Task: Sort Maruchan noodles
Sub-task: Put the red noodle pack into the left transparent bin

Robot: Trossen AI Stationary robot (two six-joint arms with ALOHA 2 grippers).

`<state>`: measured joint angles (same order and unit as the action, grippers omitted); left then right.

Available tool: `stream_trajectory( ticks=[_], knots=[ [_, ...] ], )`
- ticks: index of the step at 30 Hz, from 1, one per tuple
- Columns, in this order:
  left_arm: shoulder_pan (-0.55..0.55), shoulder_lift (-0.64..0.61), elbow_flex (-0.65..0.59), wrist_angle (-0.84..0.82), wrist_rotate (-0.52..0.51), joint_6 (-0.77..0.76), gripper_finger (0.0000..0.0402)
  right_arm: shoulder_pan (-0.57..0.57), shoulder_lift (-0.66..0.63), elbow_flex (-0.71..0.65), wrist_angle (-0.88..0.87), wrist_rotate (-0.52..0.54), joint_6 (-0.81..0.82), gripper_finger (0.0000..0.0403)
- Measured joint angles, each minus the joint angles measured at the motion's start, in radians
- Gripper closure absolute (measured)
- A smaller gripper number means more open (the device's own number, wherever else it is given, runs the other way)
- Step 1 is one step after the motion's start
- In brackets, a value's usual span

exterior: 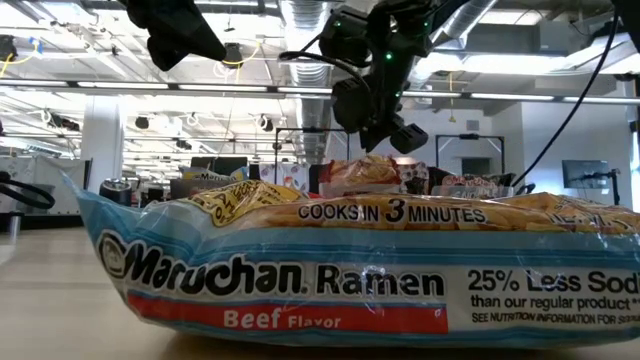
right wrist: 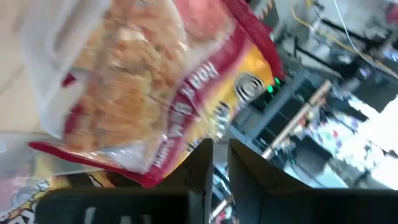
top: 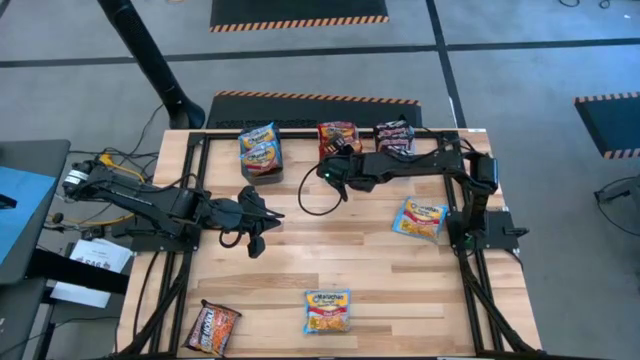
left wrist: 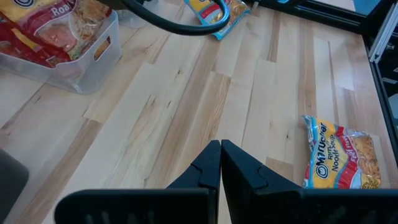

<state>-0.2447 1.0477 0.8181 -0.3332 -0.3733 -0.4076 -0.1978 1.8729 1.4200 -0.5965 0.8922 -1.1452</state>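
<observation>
Three bins at the table's far edge hold sorted Maruchan packets: light blue ones (top: 260, 150), red/orange ones (top: 340, 135), black/red ones (top: 395, 135). Loose packets lie flat on the wood: a light blue one (top: 420, 218) toward the right, a light blue one (top: 327, 310) by the near edge that fills the low view (exterior: 330, 280), and a black/red one (top: 212, 327) at the near left. My right gripper (top: 335, 170) hovers just near of the red bin, fingers a narrow gap apart (right wrist: 221, 158), a red/orange packet (right wrist: 149, 87) close beyond them. My left gripper (top: 255, 228) is shut (left wrist: 221, 152) above bare wood.
A black metal frame (top: 470, 270) runs along the table's edges. A black cable (top: 315, 195) loops under the right arm. The clear bin of red packets (left wrist: 93, 59) shows in the left wrist view. Bare wood (top: 330, 250) lies in the table's middle.
</observation>
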Motion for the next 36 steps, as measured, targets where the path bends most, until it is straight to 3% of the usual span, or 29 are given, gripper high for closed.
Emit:
stream_trajectory(
  ticks=[3,9,18,25,36],
  knots=[
    [0.0,0.0,0.0,0.0,0.0,0.0,0.0401,0.002,-0.008,0.0,0.022,0.054,0.019,0.0326],
    [0.0,0.0,0.0,0.0,0.0,0.0,0.0401,0.006,-0.088,0.0,0.024,0.021,0.137,0.0327],
    [0.0,0.0,0.0,0.001,0.0,-0.007,0.0401,-0.076,-0.233,0.002,-0.077,-0.422,0.577,0.0327],
    [0.0,0.0,0.0,0.0,0.0,-0.008,0.0401,-0.189,-0.231,0.001,-0.134,-0.765,0.87,0.0327],
    [0.0,0.0,0.0,-0.001,0.002,-0.008,0.0401,-0.224,-0.082,0.0,-0.152,-0.87,0.946,0.0328]
  ],
)
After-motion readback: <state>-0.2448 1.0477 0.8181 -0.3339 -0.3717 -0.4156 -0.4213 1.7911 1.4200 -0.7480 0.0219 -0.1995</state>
